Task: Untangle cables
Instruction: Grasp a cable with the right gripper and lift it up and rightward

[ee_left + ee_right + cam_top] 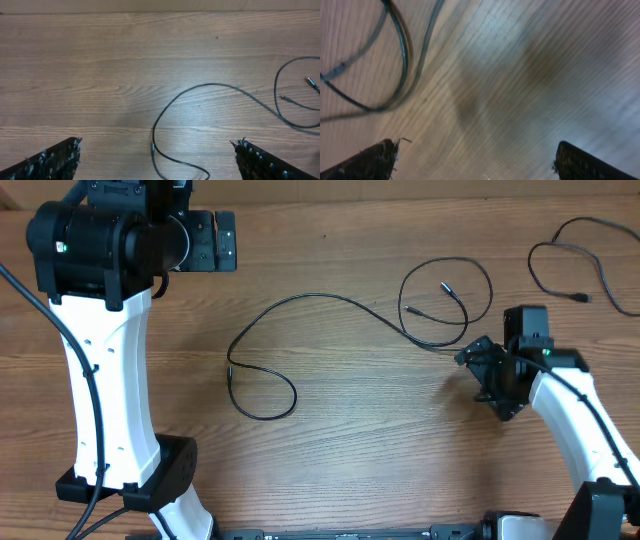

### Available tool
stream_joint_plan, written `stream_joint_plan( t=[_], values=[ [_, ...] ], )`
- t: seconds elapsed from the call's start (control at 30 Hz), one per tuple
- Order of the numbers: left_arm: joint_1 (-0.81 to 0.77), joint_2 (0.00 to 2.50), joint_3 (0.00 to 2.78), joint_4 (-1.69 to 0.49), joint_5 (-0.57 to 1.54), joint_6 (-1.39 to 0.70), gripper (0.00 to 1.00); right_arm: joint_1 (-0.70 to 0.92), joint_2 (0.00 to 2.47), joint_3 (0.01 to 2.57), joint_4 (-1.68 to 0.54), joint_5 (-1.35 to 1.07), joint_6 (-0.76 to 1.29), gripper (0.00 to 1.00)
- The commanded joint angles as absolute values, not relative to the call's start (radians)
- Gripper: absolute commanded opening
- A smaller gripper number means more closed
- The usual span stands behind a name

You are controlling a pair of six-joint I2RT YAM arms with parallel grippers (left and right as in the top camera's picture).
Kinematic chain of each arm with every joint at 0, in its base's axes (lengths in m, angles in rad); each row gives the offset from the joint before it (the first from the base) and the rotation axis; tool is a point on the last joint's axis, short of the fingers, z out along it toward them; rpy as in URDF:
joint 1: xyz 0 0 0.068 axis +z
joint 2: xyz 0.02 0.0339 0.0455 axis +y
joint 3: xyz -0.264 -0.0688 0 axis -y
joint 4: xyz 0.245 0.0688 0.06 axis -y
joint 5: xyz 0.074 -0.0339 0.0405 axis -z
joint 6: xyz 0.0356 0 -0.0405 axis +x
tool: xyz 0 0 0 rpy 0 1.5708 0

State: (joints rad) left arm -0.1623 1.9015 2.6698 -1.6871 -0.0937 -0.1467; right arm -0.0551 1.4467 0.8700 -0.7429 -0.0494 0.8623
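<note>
Two grippers gape empty: L gripper [157,145], R gripper [477,145]. I'd pinch the looped cable [310,296] low w/ R, pull slow.

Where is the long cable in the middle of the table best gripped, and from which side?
Probably on the open arc of the long cable between its two loops, from straight above, jaws across the cord: there it lies flat on the table and nothing crosses it.

1. Nothing legible in any of the three views: no text, label, brand name, number or sign.
</note>
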Motion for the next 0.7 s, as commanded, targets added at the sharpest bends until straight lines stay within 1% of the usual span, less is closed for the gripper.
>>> stream_joint_plan(
  t=[0.0,0.07,0.2,0.27,0.47,0.5,0.53,0.57,0.6,0.67],
  values=[
    [-0.165,1.909,2.665,-1.689,-0.081,-0.127,1.00,-0.062,1.467,0.811,-0.581,-0.086,1.048,1.00],
    [-0.165,1.909,2.665,-1.689,-0.081,-0.127,1.00,-0.062,1.499,0.812,-0.500,-0.088,1.086,1.00],
    [-0.165,1.909,2.665,-1.689,-0.081,-0.127,1.00,-0.062,1.579,0.812,-0.303,-0.087,1.091,1.00],
    [-0.165,1.909,2.665,-1.689,-0.081,-0.126,1.00,-0.064,1.610,0.812,-0.292,-0.071,1.124,1.00],
    [-0.165,1.909,2.665,-1.689,-0.080,-0.119,1.00,-0.102,1.696,0.812,-0.275,-0.064,1.126,1.00],
    [-0.165,1.909,2.665,-1.689,-0.078,-0.119,1.00,-0.114,1.711,0.812,-0.271,-0.065,1.125,0.96],
    [-0.165,1.909,2.665,-1.689,-0.077,-0.119,1.00,-0.123,1.719,0.812,-0.269,-0.065,1.121,0.90],
    [-0.165,1.909,2.665,-1.689,-0.077,-0.119,1.00,-0.130,1.726,0.812,-0.265,-0.065,1.116,0.78],
    [-0.165,1.909,2.665,-1.689,-0.077,-0.119,1.00,-0.147,1.734,0.812,-0.247,-0.065,1.084,0.56],
    [-0.165,1.909,2.665,-1.689,-0.077,-0.119,1.00,-0.167,1.736,0.812,-0.228,-0.065,1.039,0.23]
  ],
)
